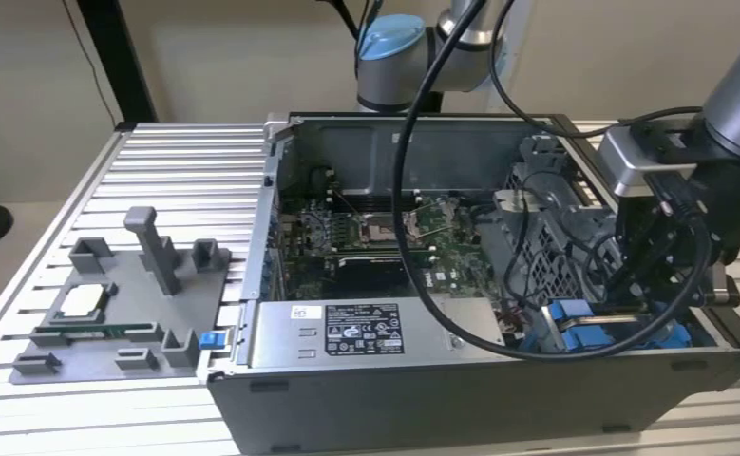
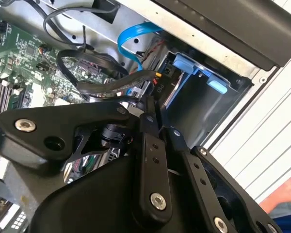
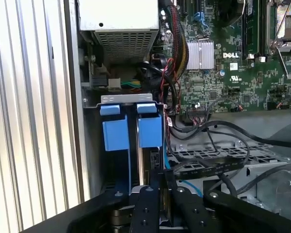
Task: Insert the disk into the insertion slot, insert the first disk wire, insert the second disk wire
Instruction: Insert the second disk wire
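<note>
On the exterior view's left, a grey plastic holder tray (image 1: pixel 116 328) lies on the ribbed metal table (image 1: pixel 180 171). In the middle stands the open grey computer case (image 1: pixel 471 389), with its green circuit board (image 1: pixel 370 237) showing. At the case's corner on the exterior view's right, the robot arm bends down from above, and its black gripper (image 1: pixel 649 275) reaches into the grey-blue drive bay with blue rails (image 3: pixel 126 131). In the second wrist view its fingers (image 2: pixel 153 160) look nearly together. I cannot tell what they hold. A blue flat cable (image 2: pixel 131 41) curls near the bay.
</note>
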Motion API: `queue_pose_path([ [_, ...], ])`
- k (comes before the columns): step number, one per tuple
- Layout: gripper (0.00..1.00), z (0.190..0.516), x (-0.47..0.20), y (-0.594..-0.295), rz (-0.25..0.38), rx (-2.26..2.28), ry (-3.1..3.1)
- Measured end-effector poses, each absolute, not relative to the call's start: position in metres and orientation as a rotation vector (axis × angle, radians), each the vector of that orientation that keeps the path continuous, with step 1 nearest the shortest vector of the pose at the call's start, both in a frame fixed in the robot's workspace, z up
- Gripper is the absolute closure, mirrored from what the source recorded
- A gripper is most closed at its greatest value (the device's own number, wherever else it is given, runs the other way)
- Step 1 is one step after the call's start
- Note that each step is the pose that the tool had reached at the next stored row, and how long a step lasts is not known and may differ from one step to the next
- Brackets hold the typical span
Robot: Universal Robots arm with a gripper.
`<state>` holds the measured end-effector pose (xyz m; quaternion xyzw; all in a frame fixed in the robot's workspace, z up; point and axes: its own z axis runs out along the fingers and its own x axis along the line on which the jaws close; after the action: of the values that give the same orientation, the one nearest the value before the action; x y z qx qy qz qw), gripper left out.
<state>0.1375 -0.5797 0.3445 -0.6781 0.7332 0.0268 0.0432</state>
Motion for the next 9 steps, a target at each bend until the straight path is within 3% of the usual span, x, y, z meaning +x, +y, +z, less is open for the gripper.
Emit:
queue_pose_path([
  [9, 1.0, 0.3422, 0.1374, -0.5797, 0.067, -2.074, 2.229],
])
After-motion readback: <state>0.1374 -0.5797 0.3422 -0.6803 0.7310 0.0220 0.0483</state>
